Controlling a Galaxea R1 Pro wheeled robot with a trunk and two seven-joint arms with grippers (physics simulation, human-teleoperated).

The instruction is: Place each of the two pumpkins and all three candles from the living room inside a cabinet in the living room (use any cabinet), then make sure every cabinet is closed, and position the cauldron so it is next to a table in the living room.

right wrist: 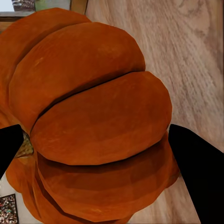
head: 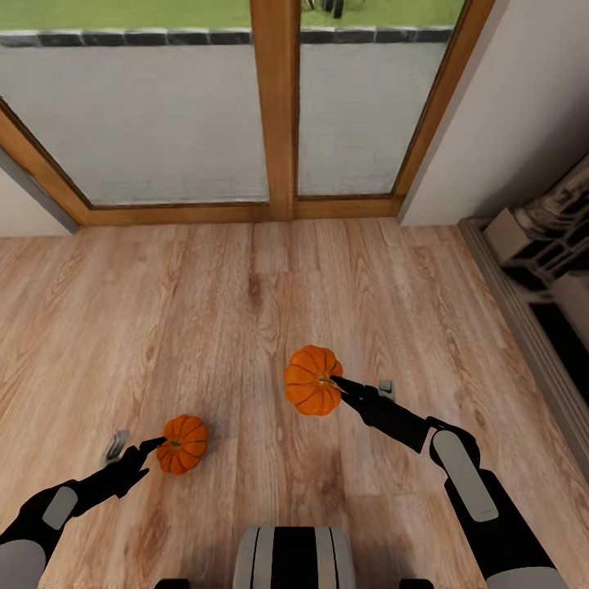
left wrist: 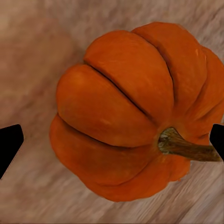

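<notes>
Gleaming orange ribbed pumpkins (head: 313, 380); short brown stems (left wrist: 186, 147)

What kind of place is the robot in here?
Probably a room in a home: a wooden floor, a glass door with a wooden frame facing a lawn, and a radiator-like unit by the wall.
</notes>
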